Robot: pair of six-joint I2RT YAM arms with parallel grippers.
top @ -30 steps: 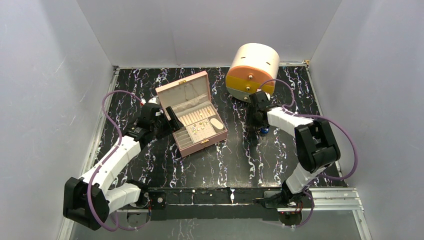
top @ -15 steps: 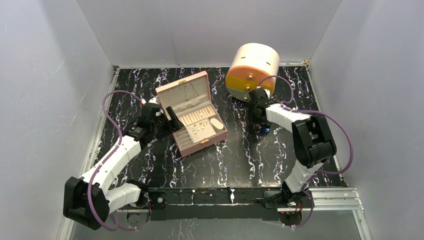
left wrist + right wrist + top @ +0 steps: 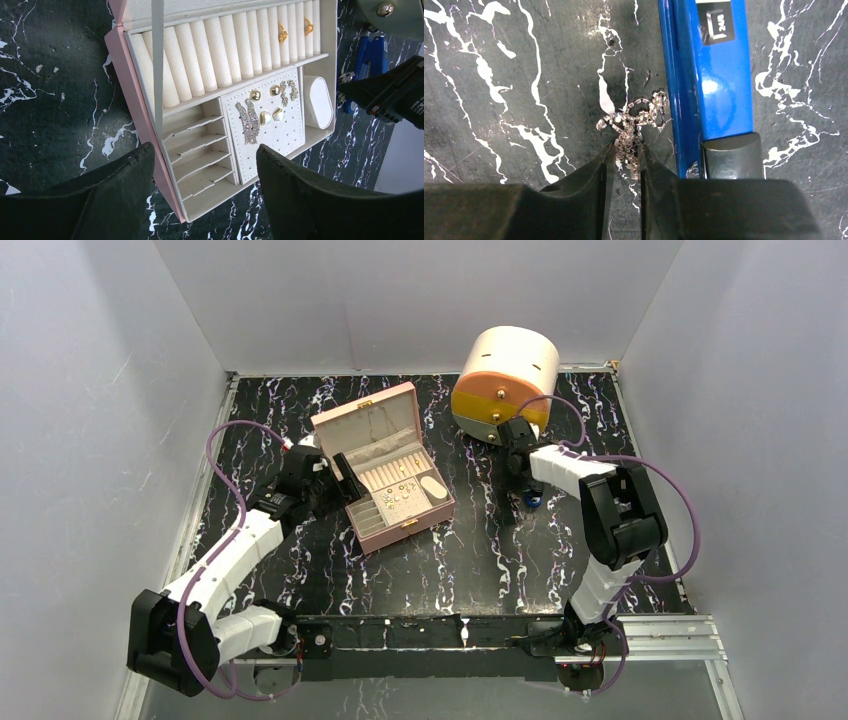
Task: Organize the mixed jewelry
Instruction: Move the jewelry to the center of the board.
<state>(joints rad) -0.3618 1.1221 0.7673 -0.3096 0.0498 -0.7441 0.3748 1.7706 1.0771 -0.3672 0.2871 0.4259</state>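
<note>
Over right, elbow hunched high, the right gripper (image 3: pixel 625 150) pinches a sparkly silver piece (image 3: pixel 631 117) beside the blue object (image 3: pixel 709 75); the left gripper (image 3: pixel 202 150) gapes over the pink box (image 3: pixel 135 95).

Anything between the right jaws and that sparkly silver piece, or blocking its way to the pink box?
Nothing visible. The right gripper has its jaws pinching the rhinestone piece; the blue stapler lies close beside it, outside the jaws. Bare table leads to the pink jewelry box, where the left gripper hovers open.
</note>
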